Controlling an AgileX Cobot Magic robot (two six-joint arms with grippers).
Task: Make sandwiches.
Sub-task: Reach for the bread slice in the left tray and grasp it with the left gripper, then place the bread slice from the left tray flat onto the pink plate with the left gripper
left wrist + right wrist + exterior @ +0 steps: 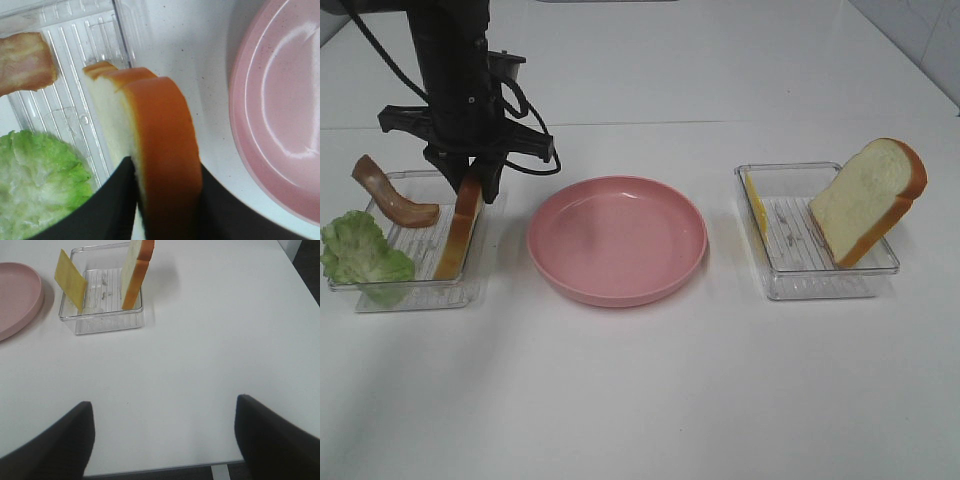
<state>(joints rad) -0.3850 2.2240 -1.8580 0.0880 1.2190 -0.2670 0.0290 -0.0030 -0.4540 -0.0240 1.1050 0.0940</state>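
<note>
Gripping the bread slice point(460, 232) that stands on edge in the left tray point(415, 296), the left jaws are pinched on it from both sides, one finger point(110, 205) against the white face and the other on the crust side. The slice runs along the side of the tray nearest the pink plate point(617, 298), with the lettuce point(360, 250) and meat strip point(390, 195) in the same tray. What worries me is how soft that bread looks. A hard pinch may crush it, and a hold so near one end could let it swing or slip free on the lift. It might also drag on the wall and tip the light tray.

The right jaws gape apart over bare tabletop point(200, 340), holding nothing. They are well away from the right tray point(820, 285), where the second slice point(870, 200) and the cheese point(756, 205) lean.
</note>
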